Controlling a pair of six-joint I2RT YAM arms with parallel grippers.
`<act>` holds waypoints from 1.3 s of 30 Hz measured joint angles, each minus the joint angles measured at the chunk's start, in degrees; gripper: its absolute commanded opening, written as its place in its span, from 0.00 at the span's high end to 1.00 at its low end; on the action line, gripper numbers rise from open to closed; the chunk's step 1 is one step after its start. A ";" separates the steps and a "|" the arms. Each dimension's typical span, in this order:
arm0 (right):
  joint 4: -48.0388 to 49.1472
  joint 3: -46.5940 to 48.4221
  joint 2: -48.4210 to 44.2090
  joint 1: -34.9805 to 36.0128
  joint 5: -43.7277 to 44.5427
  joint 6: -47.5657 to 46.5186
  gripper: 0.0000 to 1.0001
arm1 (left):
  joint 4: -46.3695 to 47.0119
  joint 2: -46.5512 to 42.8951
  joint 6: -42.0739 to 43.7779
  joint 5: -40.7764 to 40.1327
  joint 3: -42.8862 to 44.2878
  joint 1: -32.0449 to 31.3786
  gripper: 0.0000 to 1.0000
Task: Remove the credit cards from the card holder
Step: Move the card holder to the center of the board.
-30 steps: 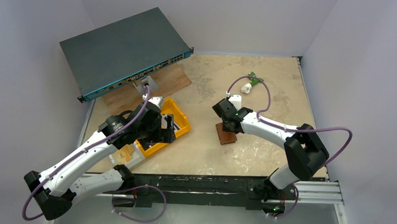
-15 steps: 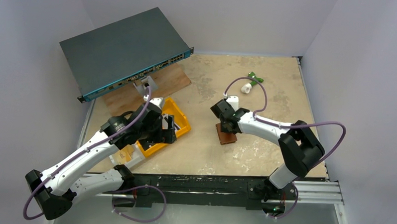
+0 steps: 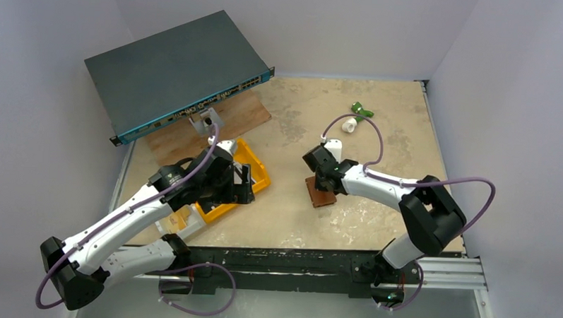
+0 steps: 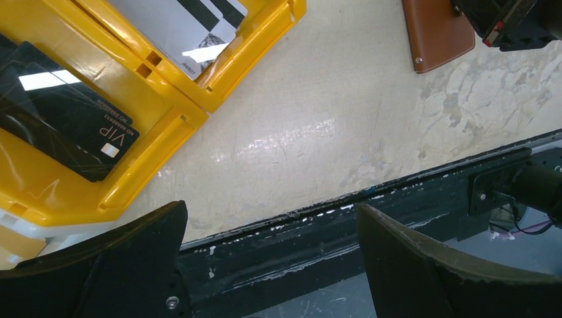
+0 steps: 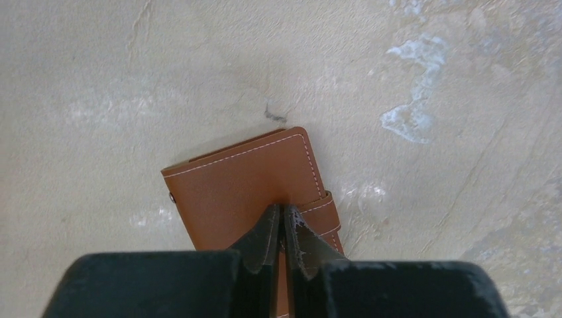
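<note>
The card holder [image 3: 322, 192] is a brown leather wallet lying closed and flat on the table; it also shows in the right wrist view [image 5: 232, 185] and the left wrist view [image 4: 434, 33]. My right gripper [image 5: 281, 211] is shut, with its tips down on the card holder beside the snap tab [image 5: 321, 209]. Whether the tab is pinched I cannot tell. My left gripper [image 4: 270, 209] hangs wide open and holds nothing, over the right edge of the yellow bin [image 4: 166, 126]. A pale grey credit card [image 4: 185, 26] with black stripes lies in that bin.
A black card marked VIP [image 4: 66, 112] lies in another compartment of the bin. A dark network switch [image 3: 176, 70] rests on a wooden board [image 3: 238, 115] at the back left. A white cylinder [image 3: 349, 124] and a green piece [image 3: 362, 109] lie at the back right.
The right gripper's jaws have closed from part open to shut over the card holder. The left arm has shifted slightly to the right, still open.
</note>
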 measured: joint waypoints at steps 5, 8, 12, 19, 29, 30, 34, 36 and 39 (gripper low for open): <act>2.62 -4.22 -5.09 0.11 -9.01 -0.04 1.00 | 4.31 1.18 -0.72 3.19 -2.82 0.00 0.00; 4.22 -6.08 -7.34 0.74 -16.02 0.35 1.00 | 7.72 2.29 -2.25 6.05 -5.66 0.00 0.00; 5.88 -6.54 -8.22 2.27 -22.38 3.15 1.00 | 11.63 5.25 -4.15 8.72 -8.15 -0.63 0.03; 9.22 -8.63 -9.18 8.76 -25.83 12.79 1.00 | 18.38 10.99 -7.58 10.62 -8.55 -5.64 0.12; 14.53 -12.90 -9.31 13.22 -25.70 24.85 1.00 | 30.32 17.57 -13.57 13.99 -12.09 -7.72 0.62; 14.80 -13.09 -9.38 13.27 -25.62 25.51 1.00 | 31.47 17.97 -14.08 14.23 -12.85 -7.78 0.65; 15.41 -13.73 -9.92 13.62 -25.20 27.32 1.00 | 36.17 19.69 -16.28 15.37 -16.20 -8.02 0.78; 15.61 -13.75 -9.92 14.03 -25.00 28.02 1.00 | 39.04 21.33 -17.46 16.13 -17.81 -8.02 0.83; 15.96 -13.75 -9.92 14.97 -24.65 28.87 1.00 | 43.23 24.57 -18.91 17.07 -19.10 -8.02 0.90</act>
